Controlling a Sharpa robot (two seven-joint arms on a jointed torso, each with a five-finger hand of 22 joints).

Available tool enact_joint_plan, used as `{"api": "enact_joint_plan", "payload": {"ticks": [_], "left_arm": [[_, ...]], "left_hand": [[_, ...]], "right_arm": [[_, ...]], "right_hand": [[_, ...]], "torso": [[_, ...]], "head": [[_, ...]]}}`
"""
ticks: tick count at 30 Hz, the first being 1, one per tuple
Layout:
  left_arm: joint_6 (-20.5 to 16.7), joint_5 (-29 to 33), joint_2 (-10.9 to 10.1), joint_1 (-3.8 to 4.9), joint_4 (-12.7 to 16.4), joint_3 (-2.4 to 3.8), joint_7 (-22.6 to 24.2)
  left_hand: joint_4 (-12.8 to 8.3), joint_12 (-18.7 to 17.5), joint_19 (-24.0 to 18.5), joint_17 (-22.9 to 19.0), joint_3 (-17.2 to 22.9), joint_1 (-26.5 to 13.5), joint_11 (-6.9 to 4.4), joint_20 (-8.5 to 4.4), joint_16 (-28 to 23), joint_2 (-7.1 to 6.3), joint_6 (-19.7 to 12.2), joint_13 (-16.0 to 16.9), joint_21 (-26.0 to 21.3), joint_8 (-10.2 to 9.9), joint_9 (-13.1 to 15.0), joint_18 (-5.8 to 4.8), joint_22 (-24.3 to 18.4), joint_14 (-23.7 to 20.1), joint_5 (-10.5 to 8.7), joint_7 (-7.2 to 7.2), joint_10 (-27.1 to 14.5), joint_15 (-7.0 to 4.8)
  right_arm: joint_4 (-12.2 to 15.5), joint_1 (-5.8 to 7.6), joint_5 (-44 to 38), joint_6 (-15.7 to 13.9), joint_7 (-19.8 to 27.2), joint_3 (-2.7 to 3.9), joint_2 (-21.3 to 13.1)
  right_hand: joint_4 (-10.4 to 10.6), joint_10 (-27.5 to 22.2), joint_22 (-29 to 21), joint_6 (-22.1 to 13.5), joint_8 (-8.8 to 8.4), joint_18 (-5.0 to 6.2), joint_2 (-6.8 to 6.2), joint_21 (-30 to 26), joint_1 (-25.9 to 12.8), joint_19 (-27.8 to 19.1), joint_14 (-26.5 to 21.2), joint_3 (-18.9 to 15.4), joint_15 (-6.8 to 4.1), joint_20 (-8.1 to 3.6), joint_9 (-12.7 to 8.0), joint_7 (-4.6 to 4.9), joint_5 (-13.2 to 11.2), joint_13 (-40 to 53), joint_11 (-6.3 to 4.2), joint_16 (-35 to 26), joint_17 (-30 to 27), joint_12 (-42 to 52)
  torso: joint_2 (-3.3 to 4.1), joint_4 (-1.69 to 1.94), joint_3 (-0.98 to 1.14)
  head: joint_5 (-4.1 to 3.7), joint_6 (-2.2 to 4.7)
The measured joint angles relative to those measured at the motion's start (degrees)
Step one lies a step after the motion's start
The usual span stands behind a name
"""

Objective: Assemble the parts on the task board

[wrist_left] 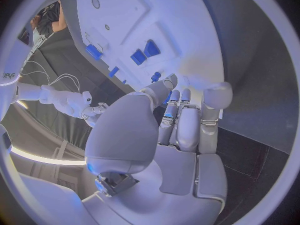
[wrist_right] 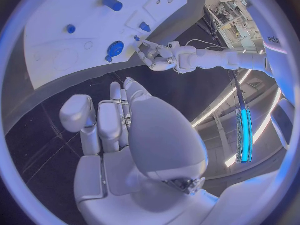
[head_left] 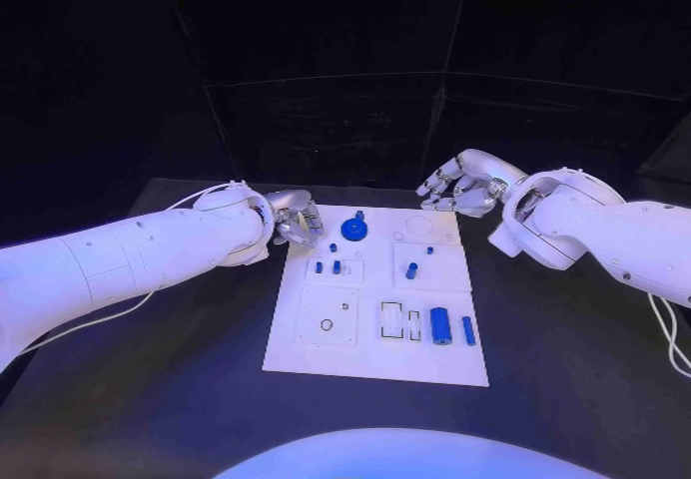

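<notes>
The flat white rectangular task board [head_left: 377,329] lies in the middle of the black table [head_left: 173,399], and the assembly looks only partly done. A round blue knob-like part [head_left: 354,230] stands at the board's far edge, left of centre. Several small blue peg parts [head_left: 336,266] stand upright in the left middle field, another blue peg [head_left: 412,270] in the right middle field, and a tiny one [head_left: 429,250] just beyond it. Near the board's right near corner a short fat blue cylinder [head_left: 440,324] and a slim blue bar [head_left: 468,330] lie side by side; whether they are seated or merely waiting I cannot tell. Round outlines at the far right and a small ring mark in the left near panel look unfilled, so I judge that work remains.

The left silver hand [head_left: 296,222] hovers at the board's far left corner, just beside the knob, fingers curled loosely together; the left wrist view shows its fingers [wrist_left: 181,120] lying close side by side with nothing between them. The right silver hand [head_left: 463,186] hangs beyond the board's far right corner, fingers bent but apart, holding nothing, as the right wrist view of its palm [wrist_right: 125,150] also suggests.

White cables [head_left: 101,314] trail along the left arm. Nothing lies between either hand and the parts, though the upright pegs stand close together and could be knocked by a careless reach.
</notes>
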Motion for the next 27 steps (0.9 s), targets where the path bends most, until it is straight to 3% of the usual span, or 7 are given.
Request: {"api": "enact_joint_plan", "payload": {"ticks": [3, 6, 10, 16, 20, 24, 27], "left_arm": [[-3.5, 3.8, -1.5, 0.02, 0.6, 0.01, 2.4], [-7.0, 10.4, -3.2, 0.05, 1.7, 0.01, 6.1], [-10.1, 23.1, -5.2, 0.06, 4.6, 0.0, 12.8], [-10.5, 41.9, -7.5, 0.01, 9.6, -0.07, 23.3], [-10.2, 53.2, -8.7, -0.09, 12.1, -0.13, 28.8], [-10.0, 63.3, -9.4, -0.2, 13.7, -0.17, 33.0], [-9.8, 69.0, -9.9, -0.25, 14.6, -0.19, 35.3]], "left_hand": [[0.2, 0.1, -1.0, -1.9, 0.6, -0.1, 0.07, 0.14, -1.1, 0.15, 0.8, 0.1, -2.5, 0.0, 0.2, 0.08, -2.5, -0.7, 0.0, 0.54, 0.2, 0.07], [0.8, 1.2, -1.5, -3.1, 0.9, -0.9, -0.18, 0.24, -1.8, 0.91, 1.8, 0.4, -4.3, 0.4, 0.2, 0.9, -4.2, -0.9, 0.0, 0.48, 2.2, -0.11], [1.7, 2.4, -2.5, -4.5, 0.5, -1.7, -0.73, 0.06, -2.5, 1.73, 2.5, 0.5, -7.1, 0.7, 0.3, 0.89, -7.0, -1.4, 0.0, 0.21, 4.0, -0.31], [3.5, 3.1, -3.8, -7.0, -0.6, -2.8, -1.14, -0.16, -4.0, 2.31, 3.2, 0.5, -10.3, 1.2, 0.3, 1.77, -9.9, -2.9, 0.0, -0.51, 4.4, -0.72], [3.9, 3.6, -5.7, -11.7, -2.0, -3.3, -1.18, -0.02, -6.7, 2.17, 3.2, 0.5, -13.9, 1.4, 0.3, 1.76, -13.1, -5.4, 0.0, -0.51, 4.5, -0.62], [3.9, 4.2, -6.4, -15.3, -2.9, -3.3, -1.13, -0.19, -8.7, 2.17, 3.2, 0.5, -15.1, 1.4, 0.3, 1.8, -13.8, -7.2, 0.0, -0.51, 4.8, -0.69], [3.9, 4.5, -6.7, -16.7, -3.2, -3.3, -1.34, -0.06, -9.3, 2.17, 3.2, 0.5, -15.4, 1.4, 0.2, 2.5, -14.1, -7.7, 0.0, -0.51, 5.0, -0.72]], "right_arm": [[-0.2, -0.45, -4.1, 0.6, -1.0, 0.0, -0.5], [-0.5, -0.95, -8.8, 1.3, -2.2, -0.03, -0.9], [-0.7, -1.97, -15.3, 2.0, -3.6, -0.02, -1.2], [-1.0, -4.13, -23.3, 2.4, -5.3, -0.03, -1.0], [-1.3, -5.35, -27.3, 2.4, -6.2, -0.05, -0.4], [-1.7, -6.2, -29.9, 2.3, -6.8, -0.05, 0.3], [-2.1, -6.61, -31.1, 2.3, -7.0, -0.05, 1.0]], "right_hand": [[-0.1, 1.8, 0.0, 1.1, 0.0, 0.0, -1.25, 0.0, 0.2, -0.1, 0.0, 2.5, 0.0, 0.26, -0.1, 0.31, -0.4, -6.3, 0.11, -0.8, -0.8, -6.4], [-0.3, 3.2, 0.0, 1.7, 0.0, 0.0, -2.36, 0.0, -0.2, -0.1, 0.0, 4.2, 0.03, 0.32, -0.3, -0.12, -0.6, -9.8, 0.3, -1.3, -1.3, -9.6], [-0.6, 4.1, 0.0, 2.3, -0.68, 0.0, -3.11, 0.0, -0.9, 0.0, 0.1, 5.6, 0.12, 0.42, -0.5, -0.26, -0.8, -12.5, 0.33, -1.5, -1.5, -11.6], [-0.7, 4.5, 0.1, 2.3, -1.69, 0.01, -4.27, 0.0, -1.6, 0.1, 0.1, 7.2, 0.12, 0.51, -0.6, -0.32, -1.0, -15.4, 0.41, -1.9, -1.9, -13.6], [-0.6, 4.5, 0.1, 2.3, -2.31, 0.01, -4.86, -0.1, -2.2, 0.0, 0.0, 7.7, 0.47, 0.65, -0.7, -0.32, -1.3, -16.6, 0.43, -1.9, -1.9, -14.5], [-0.9, 3.8, -0.2, 1.6, -3.34, 0.01, -5.19, -0.3, -2.5, 0.1, 0.1, 8.3, 0.55, 0.86, -0.7, 0.01, -1.3, -17.9, 1.14, -1.9, -2.1, -15.4], [-1.1, 3.6, -0.2, 1.4, -3.57, 0.01, -5.41, -0.3, -2.8, 0.1, -0.1, 8.5, 0.75, 0.93, -0.7, 0.21, -1.5, -18.5, 1.35, -1.9, -2.0, -15.8]], "torso": [[0.01, -0.01, 0.0], [0.03, -0.1, 0.0], [0.05, -0.19, 0.01], [0.12, -0.19, -0.07], [0.13, -0.13, -0.08], [0.13, -0.12, -0.03], [0.13, -0.05, -0.03]], "head": [[0.0, 0.26], [-0.09, 0.51], [-0.96, 1.01], [-2.74, 1.61], [-3.27, 1.71], [-3.53, 1.72], [-3.67, 1.66]]}}
